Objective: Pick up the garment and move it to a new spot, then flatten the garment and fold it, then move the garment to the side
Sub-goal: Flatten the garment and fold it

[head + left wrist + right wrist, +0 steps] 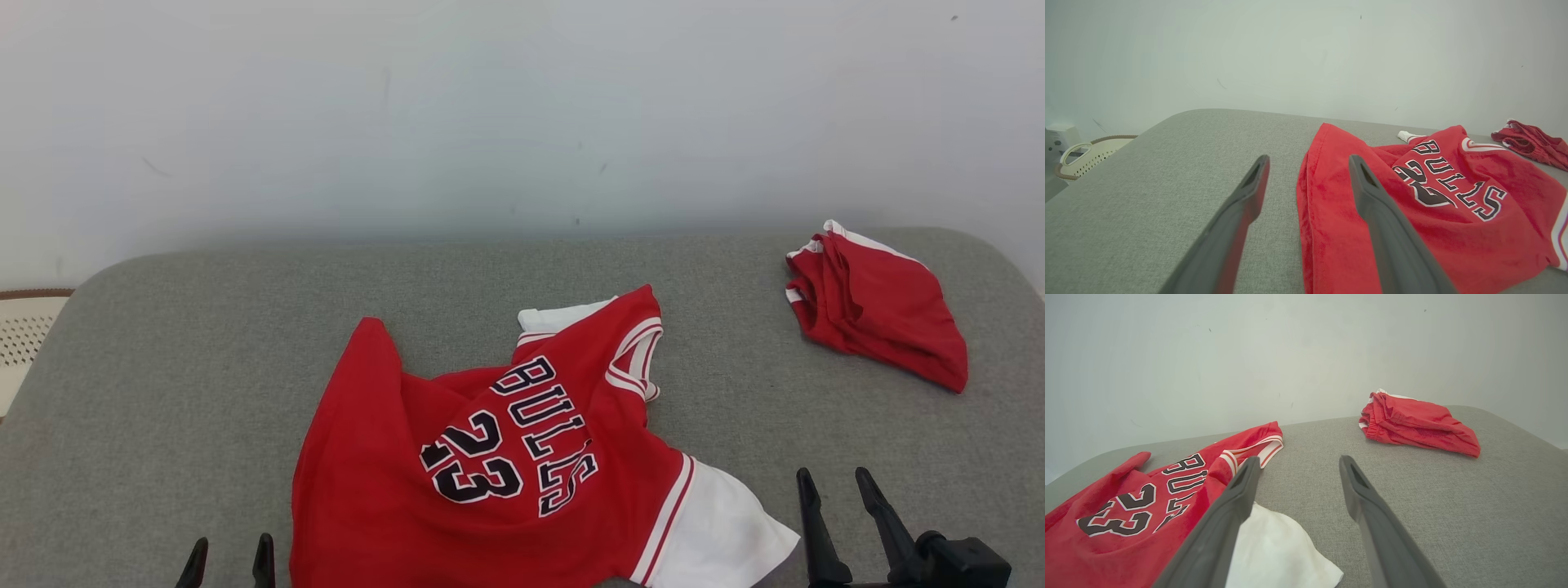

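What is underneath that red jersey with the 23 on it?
The red jersey lies crumpled on the grey padded surface, which shows around it. One white sleeve sticks out at its edge. Anything beneath the cloth is hidden.

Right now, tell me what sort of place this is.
Probably an indoor garment-folding station, perhaps a bed or padded bench. A grey fabric-covered surface holds a rumpled red jersey and a folded red garment set apart, and a pale perforated basket stands beside it.
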`<state>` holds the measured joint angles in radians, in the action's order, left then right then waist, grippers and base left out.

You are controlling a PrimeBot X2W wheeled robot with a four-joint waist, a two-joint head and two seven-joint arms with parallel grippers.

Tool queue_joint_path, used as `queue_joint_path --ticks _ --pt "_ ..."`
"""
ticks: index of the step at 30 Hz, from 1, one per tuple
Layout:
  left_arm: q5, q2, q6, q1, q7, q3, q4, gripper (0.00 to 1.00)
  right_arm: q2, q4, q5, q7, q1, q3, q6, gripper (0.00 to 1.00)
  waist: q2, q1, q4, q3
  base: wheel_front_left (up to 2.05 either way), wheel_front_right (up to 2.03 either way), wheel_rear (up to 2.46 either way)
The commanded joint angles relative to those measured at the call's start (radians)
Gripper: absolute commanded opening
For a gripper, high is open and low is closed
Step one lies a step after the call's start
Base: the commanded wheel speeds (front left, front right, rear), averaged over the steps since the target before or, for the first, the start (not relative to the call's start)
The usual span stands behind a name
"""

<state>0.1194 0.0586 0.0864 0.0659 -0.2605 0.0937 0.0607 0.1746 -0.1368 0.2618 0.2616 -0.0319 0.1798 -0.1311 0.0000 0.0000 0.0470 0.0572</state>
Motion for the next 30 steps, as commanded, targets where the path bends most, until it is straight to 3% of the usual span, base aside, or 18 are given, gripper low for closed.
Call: queue_joint_path --ticks 1,30 --pt "-0.011 0.007 0.003 0.004 -0.003 -0.001 0.004 1.00 0.004 0.000 -0.007 0.005 -0.003 0.002 0.001 1.00 0.0000 0.0000 -0.001 0.000 0.00 0.00 0.00" --pt "-0.049 0.033 -0.023 -0.006 -0.003 -0.032 0.035 1.00 -0.001 -0.011 -0.014 0.000 -0.001 0.000 0.001 1.00 0.0000 0.0000 0.003 -0.004 0.00 0.00 0.00"
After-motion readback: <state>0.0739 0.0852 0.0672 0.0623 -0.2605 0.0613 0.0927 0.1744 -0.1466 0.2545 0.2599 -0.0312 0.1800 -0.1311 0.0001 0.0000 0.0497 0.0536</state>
